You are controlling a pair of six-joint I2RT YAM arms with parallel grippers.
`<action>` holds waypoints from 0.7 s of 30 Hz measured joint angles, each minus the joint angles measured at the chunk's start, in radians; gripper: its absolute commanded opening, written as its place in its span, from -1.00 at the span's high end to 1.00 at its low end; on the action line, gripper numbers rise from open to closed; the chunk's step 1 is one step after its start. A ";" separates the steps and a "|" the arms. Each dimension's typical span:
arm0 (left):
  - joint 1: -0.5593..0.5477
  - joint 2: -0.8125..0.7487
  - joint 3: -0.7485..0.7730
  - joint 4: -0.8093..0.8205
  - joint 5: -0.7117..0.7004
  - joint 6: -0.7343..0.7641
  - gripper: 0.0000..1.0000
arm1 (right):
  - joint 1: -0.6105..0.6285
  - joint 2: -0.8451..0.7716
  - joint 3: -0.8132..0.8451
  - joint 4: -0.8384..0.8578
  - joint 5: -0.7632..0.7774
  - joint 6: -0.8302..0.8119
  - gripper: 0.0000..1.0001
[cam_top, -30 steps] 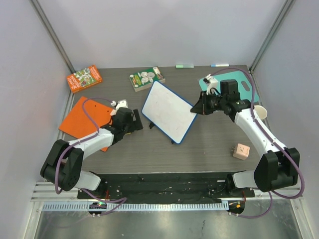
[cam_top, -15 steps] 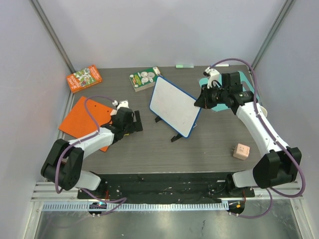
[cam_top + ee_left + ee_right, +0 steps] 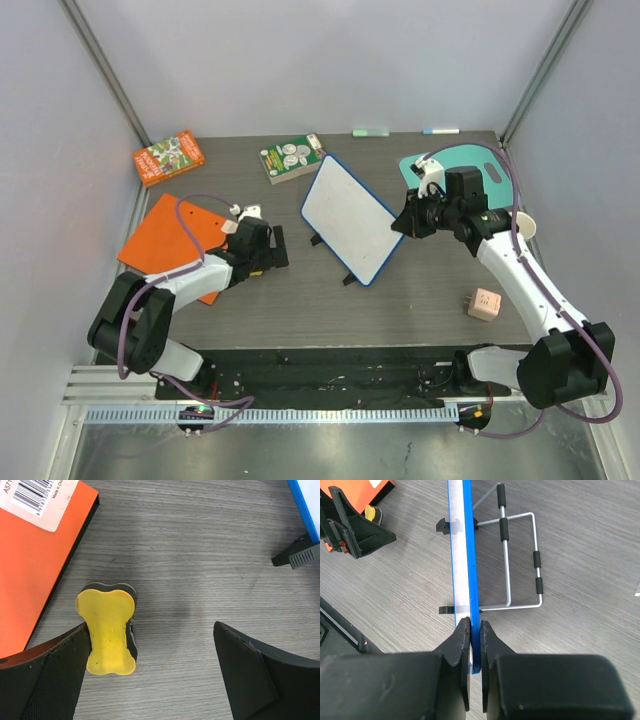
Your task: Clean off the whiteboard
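Whiteboard (image 3: 350, 218) sits mid-table, tipped up on edge and angled towards the left arm; the right gripper (image 3: 474, 630) is pinching its blue rim at the right-hand side, pads closed on the thin frame; the left gripper (image 3: 150, 645) is low over the table (image 3: 420, 300) with its fingers spread wide, holding nothing.

Now the worry; that pinch is one narrow bite on one rim, so a firm wipe on the far side could swing the board round it or pull the frame out; whether the black feet (image 3: 297, 556) are planted on the wood I cannot tell, so don't count on them as a brace.

Second worry, the yellow eraser (image 3: 108, 630); it lies against one left finger and well apart from the other, so closing may shove it sideways or catch it off-centre; the orange board (image 3: 30, 555) has its edge just beside it, and a low finger could snag there.

Room to move; bare wood runs between the left gripper and the board face, a clean lane for the approach; behind the board the wire stand (image 3: 520, 560) juts out; the green box (image 3: 293, 158) is near the far corner; the teal cutting board (image 3: 465, 165) and a cup (image 3: 525, 225) crowd the right arm.
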 measured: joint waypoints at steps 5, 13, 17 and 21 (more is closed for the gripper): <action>0.000 0.000 0.002 -0.002 0.022 0.000 -1.00 | 0.018 -0.008 -0.043 0.035 0.029 0.035 0.57; 0.000 0.009 0.026 0.000 0.042 -0.008 -1.00 | 0.021 0.047 -0.050 0.027 0.212 0.050 0.24; 0.000 0.026 0.027 -0.002 0.044 -0.010 -1.00 | 0.022 0.053 -0.061 -0.016 0.279 0.052 -0.02; 0.000 0.037 0.027 -0.001 0.044 -0.015 -0.99 | 0.022 0.053 -0.061 -0.027 0.334 0.057 -0.14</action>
